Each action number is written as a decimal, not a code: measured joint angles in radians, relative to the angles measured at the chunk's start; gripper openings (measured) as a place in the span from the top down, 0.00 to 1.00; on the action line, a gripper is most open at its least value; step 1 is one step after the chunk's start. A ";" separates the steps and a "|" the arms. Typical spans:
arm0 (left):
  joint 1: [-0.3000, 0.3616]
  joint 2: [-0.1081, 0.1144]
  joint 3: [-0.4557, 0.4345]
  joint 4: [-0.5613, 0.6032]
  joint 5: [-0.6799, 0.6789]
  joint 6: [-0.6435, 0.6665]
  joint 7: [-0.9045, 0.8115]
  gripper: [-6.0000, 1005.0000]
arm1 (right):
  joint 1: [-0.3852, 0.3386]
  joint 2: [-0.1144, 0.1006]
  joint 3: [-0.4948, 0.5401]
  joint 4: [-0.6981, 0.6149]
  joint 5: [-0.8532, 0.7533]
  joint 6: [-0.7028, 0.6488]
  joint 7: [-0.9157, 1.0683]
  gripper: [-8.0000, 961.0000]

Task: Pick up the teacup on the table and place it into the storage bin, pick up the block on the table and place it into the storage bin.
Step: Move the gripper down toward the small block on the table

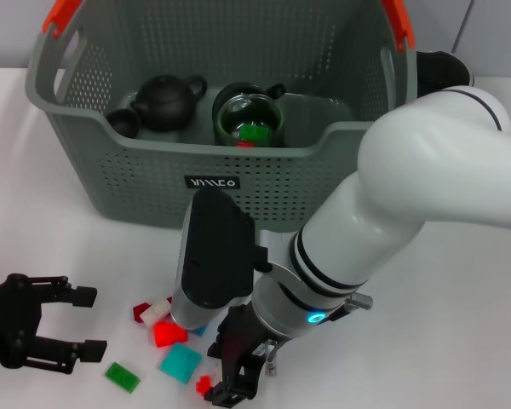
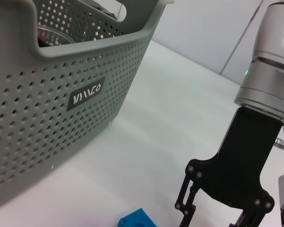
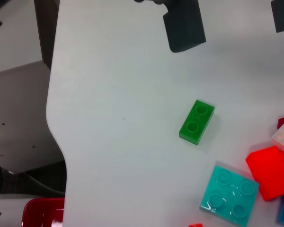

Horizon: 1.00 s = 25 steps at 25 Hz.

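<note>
- Head view: I see the large grey-green perforated plastic storage bin (image 1: 238, 183) at the far side of the white tabletop (image 1: 460, 324). Inside it sit a black teapot (image 1: 166, 100), a small dark teacup (image 1: 123, 122) beside the teapot, and a round glass vessel (image 1: 249, 119) with green and red pieces in it.
- Head view: the right tool (image 1: 234, 371) is low over the near edge, its black fingers (image 1: 230, 345) partly open just beside a small red block (image 1: 204, 385); I cannot tell whether it has hold of anything.
- Head view: loose blocks lie near it: a teal square plate (image 1: 180, 363), a green brick (image 1: 122, 377), and a red wedge (image 1: 168, 332).
- Head view: the left tool (image 1: 72, 322) rests at the near left, fingers spread wide, holding nothing.
- Left wrist view: the bin's black label (image 2: 86, 93) faces me; the right tool (image 2: 217, 208) hangs nearby, and a blue block (image 2: 137, 220) lies at the edge.
- Right wrist view: green brick (image 3: 197, 121), teal plate (image 3: 230, 194) and red wedge (image 3: 267, 171) lie apart on the tabletop.
</note>
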 joint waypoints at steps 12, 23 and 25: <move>0.000 0.000 0.001 0.000 0.000 -0.006 0.000 0.11 | 0.000 0.000 -0.001 0.002 0.000 0.000 -0.001 0.43; 0.000 0.000 0.002 0.000 0.000 -0.006 0.000 0.11 | -0.002 0.000 -0.001 0.001 0.000 0.003 0.001 0.46; 0.000 0.000 0.002 0.000 0.000 -0.006 0.000 0.11 | -0.002 0.000 -0.001 0.002 0.000 0.006 -0.001 0.47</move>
